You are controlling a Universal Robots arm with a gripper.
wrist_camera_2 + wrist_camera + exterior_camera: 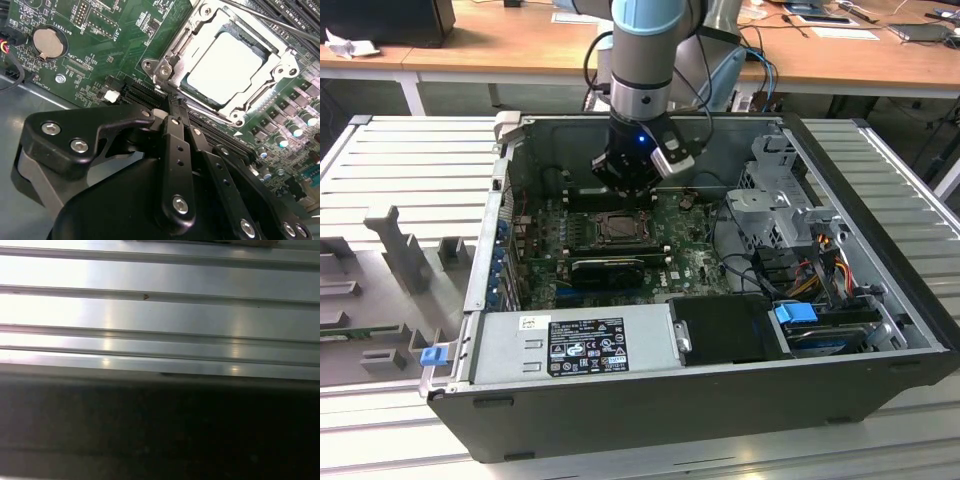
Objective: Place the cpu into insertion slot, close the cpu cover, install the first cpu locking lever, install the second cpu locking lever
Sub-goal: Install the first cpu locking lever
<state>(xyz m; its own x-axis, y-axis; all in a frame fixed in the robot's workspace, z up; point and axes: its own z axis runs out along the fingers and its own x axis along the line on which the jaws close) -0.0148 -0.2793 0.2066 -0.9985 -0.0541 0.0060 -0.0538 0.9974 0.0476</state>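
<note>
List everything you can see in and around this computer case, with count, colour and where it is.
cpu: one, pale silver, in the insertion slot.
cpu cover: one, silver, closed around the cpu.
coin battery: one, silver, on the green board.
power supply: one, grey, along the case's near wall.
blue cable clip: one, toward the exterior view's right.
gripper: one, black, fingers together, above the board beside the socket.
</note>
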